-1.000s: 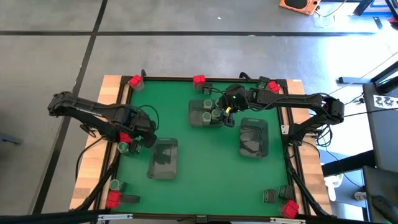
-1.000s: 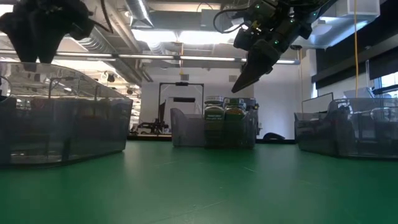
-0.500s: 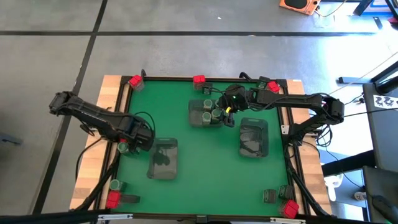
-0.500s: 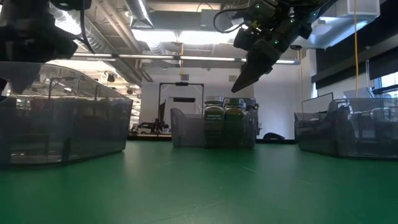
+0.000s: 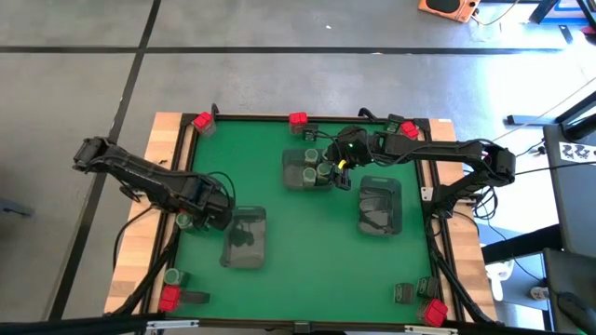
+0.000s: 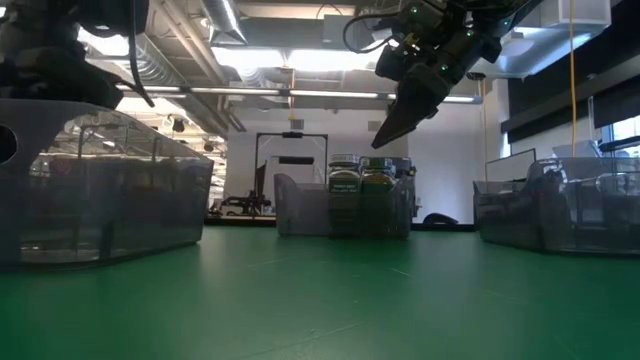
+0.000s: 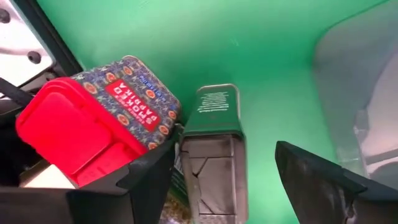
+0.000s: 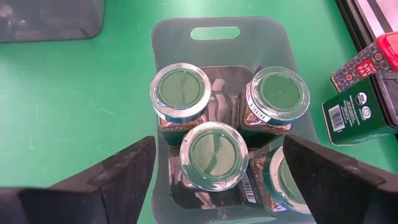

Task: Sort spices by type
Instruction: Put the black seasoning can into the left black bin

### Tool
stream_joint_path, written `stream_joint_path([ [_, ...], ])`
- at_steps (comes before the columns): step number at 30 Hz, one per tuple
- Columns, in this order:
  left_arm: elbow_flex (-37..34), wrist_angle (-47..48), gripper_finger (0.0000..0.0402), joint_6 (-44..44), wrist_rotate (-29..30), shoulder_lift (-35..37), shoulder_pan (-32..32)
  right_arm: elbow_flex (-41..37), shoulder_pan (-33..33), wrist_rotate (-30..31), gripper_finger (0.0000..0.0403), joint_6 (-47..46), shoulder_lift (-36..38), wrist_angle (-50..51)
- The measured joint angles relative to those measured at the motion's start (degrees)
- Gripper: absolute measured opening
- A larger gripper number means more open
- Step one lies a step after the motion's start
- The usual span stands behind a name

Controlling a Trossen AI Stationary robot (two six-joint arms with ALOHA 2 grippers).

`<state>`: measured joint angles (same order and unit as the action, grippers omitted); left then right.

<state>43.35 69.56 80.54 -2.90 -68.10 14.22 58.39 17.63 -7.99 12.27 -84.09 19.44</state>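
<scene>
Left fingers (image 7: 227,180) lowered since earlier, open astride dark tin (image 7: 211,149), right fingers (image 8: 217,171) open above jars (image 8: 214,149)

Both arms are black, built of slim jointed links with loose black cables looping beside them. The left gripper (image 7: 224,180) has 2 broad, flat, matte black fingers with angular edges. The right gripper (image 8: 217,177) has the same 2 dark wedge-shaped fingers. A small yellow-green spot, perhaps a light, shows near the right wrist.
</scene>
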Motion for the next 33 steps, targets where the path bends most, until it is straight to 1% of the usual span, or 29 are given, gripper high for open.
stream_joint_path([
  [4,-0.01,-1.49,0.0271,-3.45,-0.06,0.00,0.00,0.00,0.00,0.00,0.0351,0.00,0.00,-0.04],
  [6,-0.01,-2.03,0.0263,-4.42,-0.06,0.00,0.00,0.00,0.00,0.00,0.0351,0.00,0.00,-0.06],
  [15,-0.01,-1.83,0.0184,-5.14,0.49,0.00,0.00,0.00,0.00,0.00,0.0351,0.02,-0.02,-0.09],
  [19,-0.01,-1.81,0.0156,-8.34,3.21,0.00,0.11,0.00,0.02,0.00,0.0351,0.10,-0.04,-0.09],
  [22,-0.01,-1.81,0.0149,-10.07,4.03,0.00,0.38,0.00,0.01,0.00,0.0351,0.15,-0.04,-0.09],
  [33,-0.01,-1.70,0.0142,-14.63,4.05,0.00,0.26,0.00,0.01,0.00,0.0351,0.19,-0.04,-0.11],
])
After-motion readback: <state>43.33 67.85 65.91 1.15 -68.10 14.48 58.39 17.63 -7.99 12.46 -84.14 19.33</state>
